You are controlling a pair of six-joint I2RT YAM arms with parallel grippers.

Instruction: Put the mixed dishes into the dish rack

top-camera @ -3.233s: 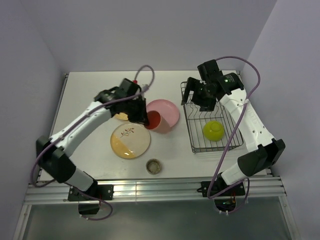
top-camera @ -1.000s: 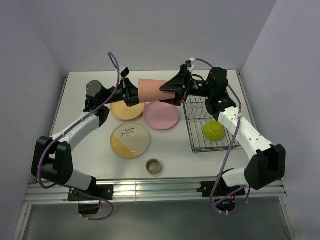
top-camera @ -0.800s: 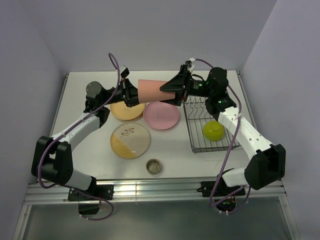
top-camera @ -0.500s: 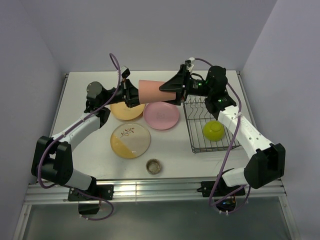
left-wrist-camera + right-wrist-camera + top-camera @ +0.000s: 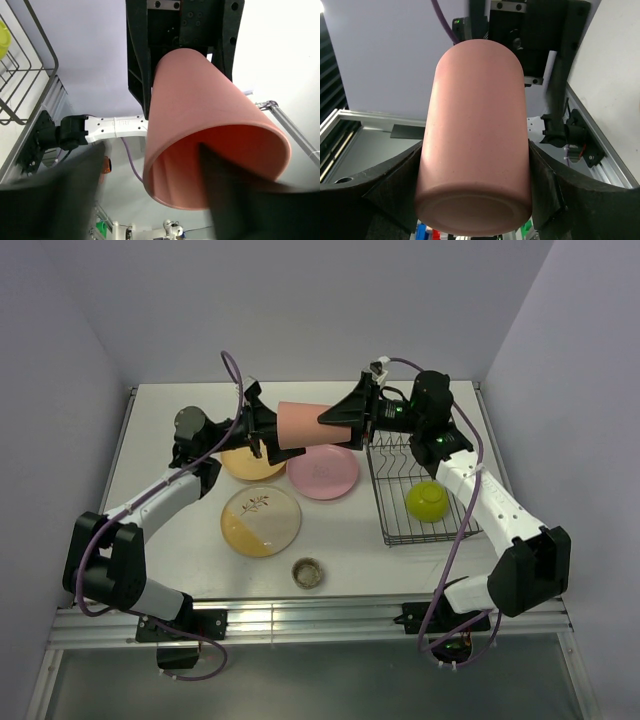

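The pink cup (image 5: pixel 300 425) hangs on its side in the air above the table's back, mouth toward the left arm. My right gripper (image 5: pixel 345 420) is shut on its base end, and in the right wrist view both fingers press the sides of the cup (image 5: pixel 475 125). My left gripper (image 5: pixel 262 425) stands open at the rim; in the left wrist view one finger (image 5: pixel 235 195) is inside the cup (image 5: pixel 200 125) and the other is outside, neither pinching. The dish rack (image 5: pixel 455 530) sits at the right with the lime-green bowl (image 5: pixel 427 500) in it.
Below the cup lie the pink plate (image 5: pixel 322 472) and the orange plate (image 5: pixel 245 465). The cream-and-yellow plate (image 5: pixel 261 520) is nearer the front, with the small speckled grey bowl (image 5: pixel 308 572) by the front edge. Walls close in at the back and both sides.
The left jaws have sprung open off the cup's rim, while the right jaws have closed in on its base. The cup itself has hardly moved.
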